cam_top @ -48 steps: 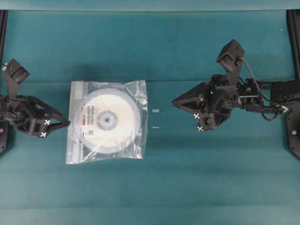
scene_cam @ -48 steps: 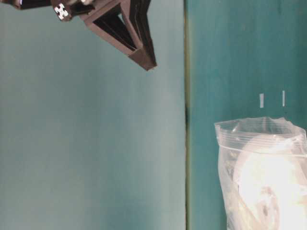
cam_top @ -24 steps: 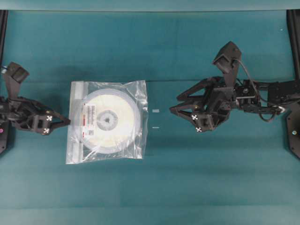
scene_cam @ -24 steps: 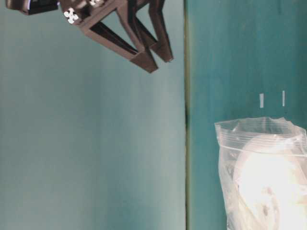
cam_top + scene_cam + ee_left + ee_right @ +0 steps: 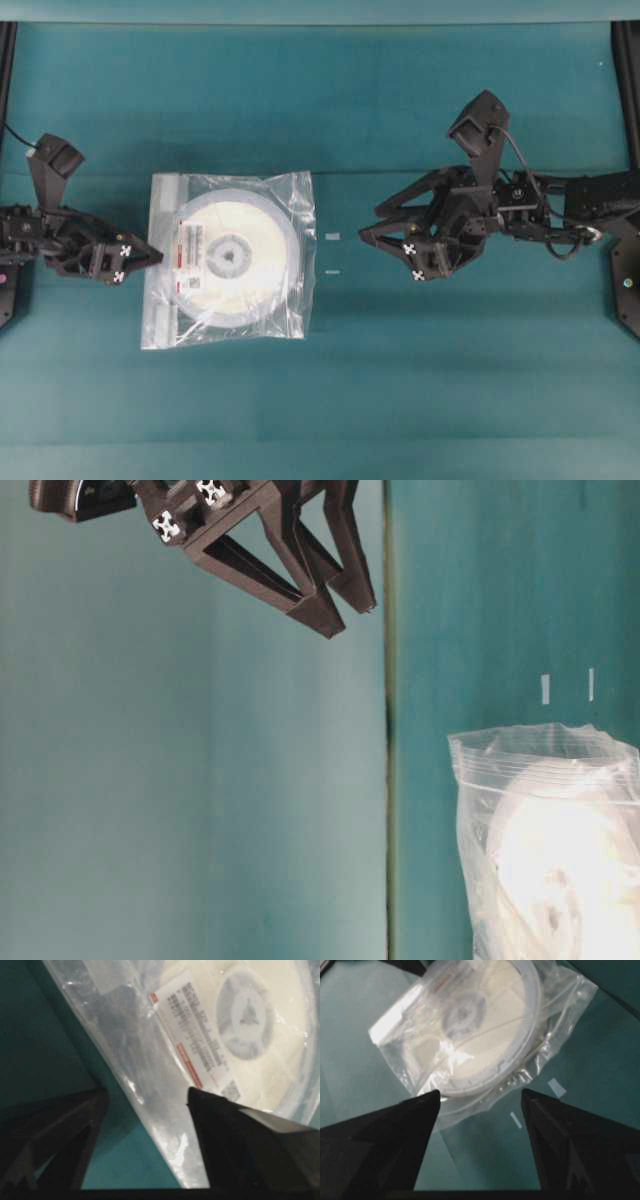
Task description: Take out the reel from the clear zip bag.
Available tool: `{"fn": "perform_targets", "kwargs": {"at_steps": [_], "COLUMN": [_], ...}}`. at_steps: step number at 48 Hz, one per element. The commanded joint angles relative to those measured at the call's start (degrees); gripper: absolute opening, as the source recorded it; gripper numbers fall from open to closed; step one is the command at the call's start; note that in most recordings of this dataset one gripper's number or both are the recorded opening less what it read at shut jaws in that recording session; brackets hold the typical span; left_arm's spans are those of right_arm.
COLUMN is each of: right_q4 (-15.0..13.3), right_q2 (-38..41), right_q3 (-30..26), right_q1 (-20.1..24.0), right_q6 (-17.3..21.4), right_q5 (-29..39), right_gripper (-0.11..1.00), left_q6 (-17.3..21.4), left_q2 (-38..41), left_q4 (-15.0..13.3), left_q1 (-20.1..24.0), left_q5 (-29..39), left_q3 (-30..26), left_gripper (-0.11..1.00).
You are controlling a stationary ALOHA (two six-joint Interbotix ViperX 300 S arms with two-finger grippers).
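We see the clear zip bag (image 5: 228, 260) lying flat on the counter (image 5: 400, 110), left of centre, its zip strip edge facing the left gripper (image 5: 150, 255). The reel (image 5: 235, 256) lies flat inside, label toward that edge. The left gripper has advanced to the bag's edge, jaws spread. The right gripper (image 5: 368, 226), well apart, has spread its jaws wide.

Both arms are matte black — angular, open-framed links ending in wedge-shaped fingers. Each claw, left (image 5: 152, 255) and right (image 5: 366, 224), carries small white cross-patterned marker squares. A boxy black camera housing sits above each wrist, and black cables loop along the right arm.
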Motion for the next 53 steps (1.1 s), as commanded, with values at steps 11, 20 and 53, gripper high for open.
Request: {"fn": "perform_targets", "kwargs": {"at_steps": [11,20,53], "right_q4": [0.18,0.18,7.12], "right_q2": [0.0,0.09,9.58], "right_q3": [-0.53,-0.53,-4.13], "right_q1": [0.0,0.0,0.53], "right_q6": [0.62,0.62,0.7], "right_q5": [0.26,0.53,1.67], "right_gripper": [0.82,0.82,0.82], "left_q6": [0.26,0.35,0.35], "left_q2": [2.02,2.29,-0.35], "left_q4": [0.09,0.09,0.09], "left_q1": [0.26,0.26,0.26], "left_q5": [-0.26,-0.18,0.26], "left_q3": [-2.64,-3.52,-4.04], "left_gripper": [0.52,0.11,0.03]}}
